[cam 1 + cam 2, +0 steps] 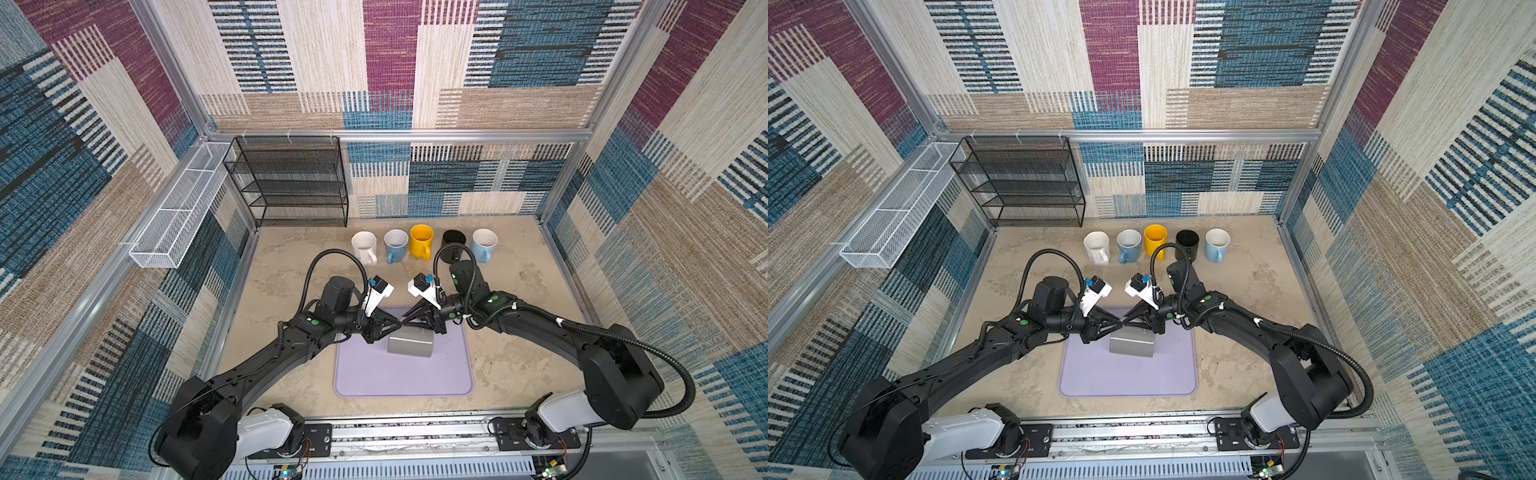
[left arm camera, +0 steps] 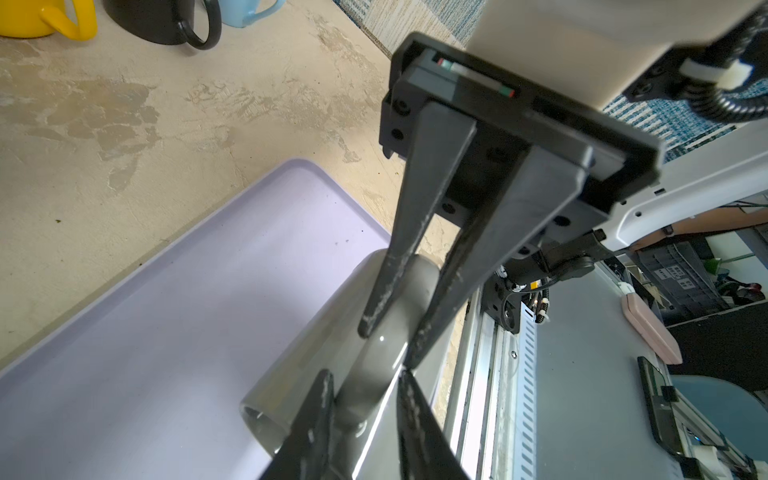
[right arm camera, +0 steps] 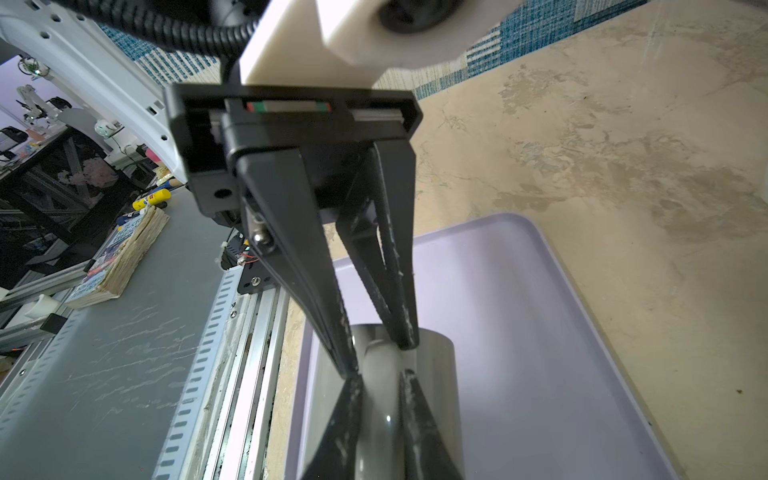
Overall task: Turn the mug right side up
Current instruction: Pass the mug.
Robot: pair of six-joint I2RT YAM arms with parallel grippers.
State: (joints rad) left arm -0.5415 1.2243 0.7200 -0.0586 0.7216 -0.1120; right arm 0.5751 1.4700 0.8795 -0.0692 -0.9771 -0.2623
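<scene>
Both top views show the grey ceramic mug (image 1: 409,345) held on its side in the air above the lavender rectangular tray (image 1: 374,376), its handle (image 2: 360,409) turned upward. The two arms reach in from either side of the tray, elbows out, fingertips nearly meeting over the mug. The right gripper (image 3: 379,377) is clamped on the handle. The left gripper (image 2: 365,374) straddles it narrowly; whether it presses, I can't tell.
</scene>
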